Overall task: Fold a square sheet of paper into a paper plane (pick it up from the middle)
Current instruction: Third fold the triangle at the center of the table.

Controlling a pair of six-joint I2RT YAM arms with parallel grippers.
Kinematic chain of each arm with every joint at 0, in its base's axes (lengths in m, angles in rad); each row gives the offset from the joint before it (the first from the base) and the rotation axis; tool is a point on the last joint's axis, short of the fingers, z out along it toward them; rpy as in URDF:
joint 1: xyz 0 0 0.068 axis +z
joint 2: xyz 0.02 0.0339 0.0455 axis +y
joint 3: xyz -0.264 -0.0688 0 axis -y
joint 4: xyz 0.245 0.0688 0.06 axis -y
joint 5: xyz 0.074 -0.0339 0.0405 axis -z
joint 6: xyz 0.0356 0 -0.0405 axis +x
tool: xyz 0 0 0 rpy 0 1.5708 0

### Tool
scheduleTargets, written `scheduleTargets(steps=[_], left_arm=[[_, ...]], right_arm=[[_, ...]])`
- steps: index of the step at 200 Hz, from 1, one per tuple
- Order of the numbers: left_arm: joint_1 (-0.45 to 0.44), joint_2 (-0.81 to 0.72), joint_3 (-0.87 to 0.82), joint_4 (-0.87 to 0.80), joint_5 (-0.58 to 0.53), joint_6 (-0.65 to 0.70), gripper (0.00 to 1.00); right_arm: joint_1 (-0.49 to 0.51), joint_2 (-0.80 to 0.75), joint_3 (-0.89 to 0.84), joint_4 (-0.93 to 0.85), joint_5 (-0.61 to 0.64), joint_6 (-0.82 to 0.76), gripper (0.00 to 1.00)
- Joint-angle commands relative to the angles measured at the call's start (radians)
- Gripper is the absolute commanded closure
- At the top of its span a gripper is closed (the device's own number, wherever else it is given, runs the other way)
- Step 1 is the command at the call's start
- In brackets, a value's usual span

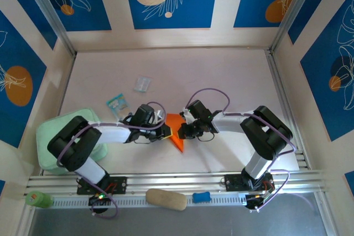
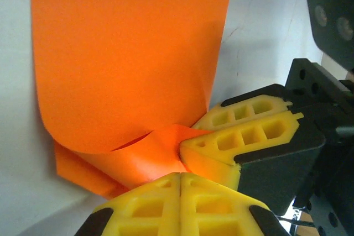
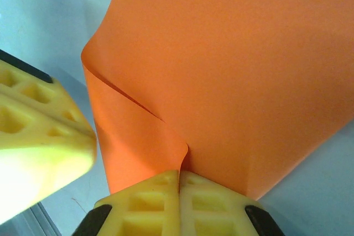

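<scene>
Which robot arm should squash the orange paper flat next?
Probably the left: its tool is shut on nothing beside the loose curl. The right tool is shut on the paper's edge and could steady it.

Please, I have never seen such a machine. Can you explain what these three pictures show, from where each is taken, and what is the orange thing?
Two robot arms stand at a table's near edge. The overhead picture looks down on both; the other two come from cameras on each wrist. The left gripper and right gripper have yellow fingers, and both are shut, but only the right one holds the square sheet of paper, already partly folded. Also on the table: a blue-and-white packet, a clear wrapper and a mint green pad.
</scene>
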Motion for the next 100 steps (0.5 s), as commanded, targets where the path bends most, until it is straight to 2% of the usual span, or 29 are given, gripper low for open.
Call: scheduleTargets(steps=[1,73,100], left_arm=[[-0.018,0.022,-0.001,0.105,0.028,-0.031,0.95],[-0.021,0.101,-0.003,0.113,0.011,-0.022,0.94],[-0.021,0.12,0.006,0.026,-0.029,0.026,0.95]], right_arm=[[-0.01,0.033,-0.002,-0.064,0.057,0.002,0.99],[-0.01,0.035,-0.002,-0.066,0.05,0.002,0.99],[-0.012,0.035,0.0,-0.067,0.049,0.001,0.99]])
